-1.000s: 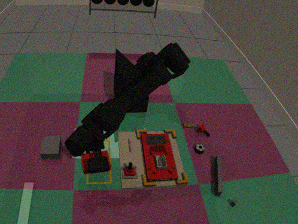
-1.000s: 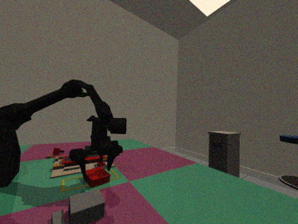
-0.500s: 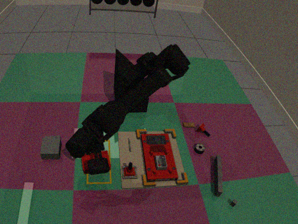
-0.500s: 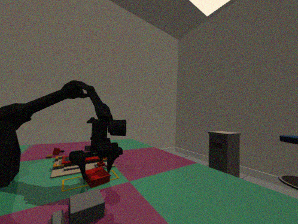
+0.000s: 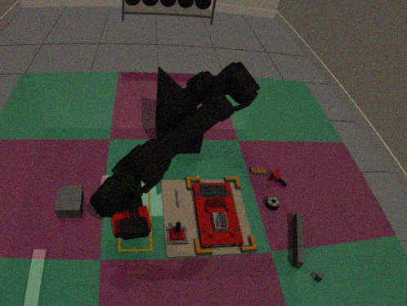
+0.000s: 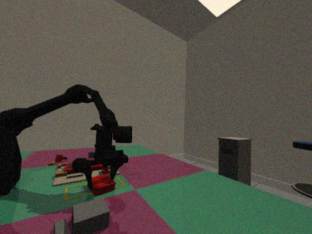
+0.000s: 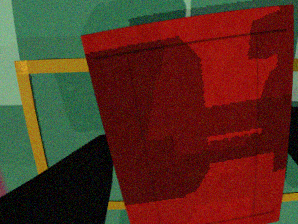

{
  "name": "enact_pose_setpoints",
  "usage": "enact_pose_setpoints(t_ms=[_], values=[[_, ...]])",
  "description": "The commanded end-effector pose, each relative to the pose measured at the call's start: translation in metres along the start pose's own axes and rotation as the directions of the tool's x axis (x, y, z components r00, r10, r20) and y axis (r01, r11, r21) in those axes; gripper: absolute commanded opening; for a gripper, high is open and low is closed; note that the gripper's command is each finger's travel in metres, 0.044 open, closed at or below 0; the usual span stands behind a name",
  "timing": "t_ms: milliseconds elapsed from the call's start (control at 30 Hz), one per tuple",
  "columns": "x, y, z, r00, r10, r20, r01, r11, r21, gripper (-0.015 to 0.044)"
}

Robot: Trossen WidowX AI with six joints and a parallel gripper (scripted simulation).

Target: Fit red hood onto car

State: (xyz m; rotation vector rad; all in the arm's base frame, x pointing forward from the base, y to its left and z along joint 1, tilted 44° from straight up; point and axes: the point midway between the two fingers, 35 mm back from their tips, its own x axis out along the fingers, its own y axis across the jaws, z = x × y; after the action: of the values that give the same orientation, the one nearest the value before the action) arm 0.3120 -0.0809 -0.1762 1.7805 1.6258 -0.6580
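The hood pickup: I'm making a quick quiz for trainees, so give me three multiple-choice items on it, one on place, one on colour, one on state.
1. Where does the hood lie?
A. on the chassis
B. inside a yellow outline left of the jig
C. beside the dark bar

2. What colour are the jig's corner brackets?
A. orange
B. blue
C. white

3. How does the gripper stand?
A. lifted, carrying the hood
B. over the chassis
C. down around the hood, fingers not yet shut on it

Key: 1 B, the outline frames it; 2 A, orange at each corner; 3 C, fingers straddle the hood on the mat.
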Motion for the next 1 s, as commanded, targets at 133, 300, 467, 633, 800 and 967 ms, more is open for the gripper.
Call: enact_pose_setpoints(t_ms=[133, 300, 467, 633, 800, 967], values=[[0.0, 0.0, 0.0, 1.0, 0.0, 0.0, 0.0, 1.0, -0.001, 0.0288], [-0.001, 0.0, 0.0, 1.0, -0.001, 0.0, 0.001, 1.0, 0.001, 0.0196], [-0.006, 0.0, 0.0, 1.0, -0.001, 0.0, 0.001, 1.0, 0.001, 0.0065], [-0.014, 0.0, 0.0, 1.0, -0.001, 0.001, 0.001, 1.0, 0.001, 0.0], [-0.026, 0.0, 0.001, 1.0, -0.001, 0.001, 0.001, 1.0, 0.001, 0.0], [-0.039, 0.0, 0.001, 1.0, -0.001, 0.002, 0.001, 1.0, 0.001, 0.0]])
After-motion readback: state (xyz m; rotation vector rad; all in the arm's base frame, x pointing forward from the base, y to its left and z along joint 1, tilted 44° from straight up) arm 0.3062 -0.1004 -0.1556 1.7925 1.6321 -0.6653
